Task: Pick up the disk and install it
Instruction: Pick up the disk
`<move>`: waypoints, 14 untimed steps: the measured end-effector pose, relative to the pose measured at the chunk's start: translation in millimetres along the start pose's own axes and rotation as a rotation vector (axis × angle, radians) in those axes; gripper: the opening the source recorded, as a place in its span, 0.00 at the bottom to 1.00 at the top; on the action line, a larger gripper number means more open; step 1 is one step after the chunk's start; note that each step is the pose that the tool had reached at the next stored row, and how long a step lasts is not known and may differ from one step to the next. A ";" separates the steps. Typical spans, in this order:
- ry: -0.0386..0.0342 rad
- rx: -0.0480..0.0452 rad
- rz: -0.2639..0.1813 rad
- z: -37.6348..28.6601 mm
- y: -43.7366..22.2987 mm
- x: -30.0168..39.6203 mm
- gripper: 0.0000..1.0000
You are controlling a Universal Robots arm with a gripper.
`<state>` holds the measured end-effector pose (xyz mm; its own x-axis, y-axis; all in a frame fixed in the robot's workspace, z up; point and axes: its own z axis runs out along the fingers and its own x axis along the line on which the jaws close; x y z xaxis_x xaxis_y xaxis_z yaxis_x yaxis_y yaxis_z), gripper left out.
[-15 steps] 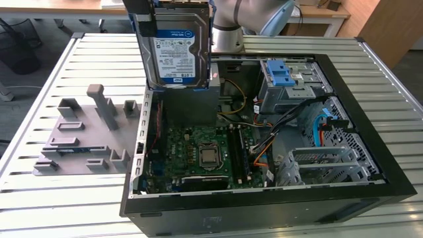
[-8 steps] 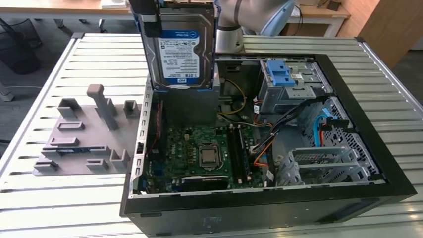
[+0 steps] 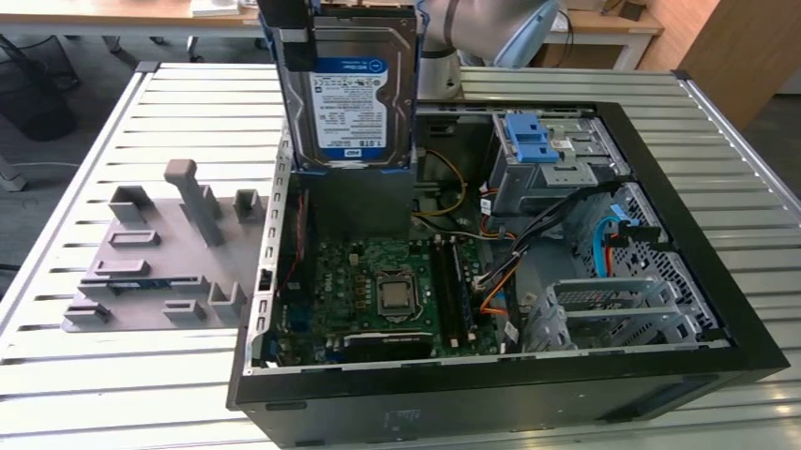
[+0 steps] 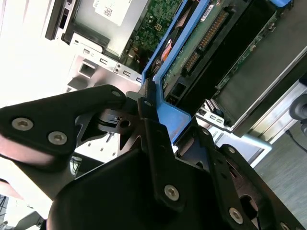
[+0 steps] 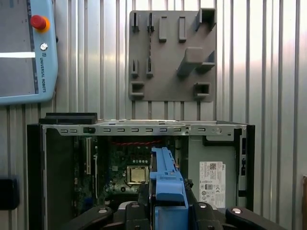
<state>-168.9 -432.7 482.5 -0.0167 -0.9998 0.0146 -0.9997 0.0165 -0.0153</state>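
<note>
Disk: flat silver-metal hard drive (image 3: pixel 348 94) with blue-and-white label and blue plastic carrier frame; upright, in the air over the open case, label toward the exterior camera.
Gripper: black gripper (image 4: pixel 146 103) clenched on the carrier frame's edge, a finger pressed to each side.
Case: black open-sided computer case (image 3: pixel 501 398) lying flat on the slatted metal table (image 3: pixel 126 394).
Inside: green motherboard (image 3: pixel 375 281) directly under the drive in the first wrist view; grey box-shaped power supply (image 5: pixel 211 177) beside it.
Cage: grey metal drive cage (image 3: pixel 551 164) with blue latch, toward the exterior view's right.
Beside case: grey slotted fixture plate (image 3: pixel 163 272), on the exterior view's left.
</note>
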 end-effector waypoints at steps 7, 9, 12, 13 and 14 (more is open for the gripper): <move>0.0000 0.0000 0.000 0.1 -6.9 0.1 0.37; 0.0000 0.0000 0.000 0.1 -9.0 0.1 0.37; 0.0000 0.0000 0.000 0.2 -12.3 0.3 0.37; 0.0000 0.0000 0.000 0.2 -13.9 0.4 0.37; 0.0000 -0.0001 0.000 0.3 -16.0 0.5 0.37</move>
<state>-152.9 -433.5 482.5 -0.0167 -0.9998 0.0147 -0.9997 0.0165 -0.0152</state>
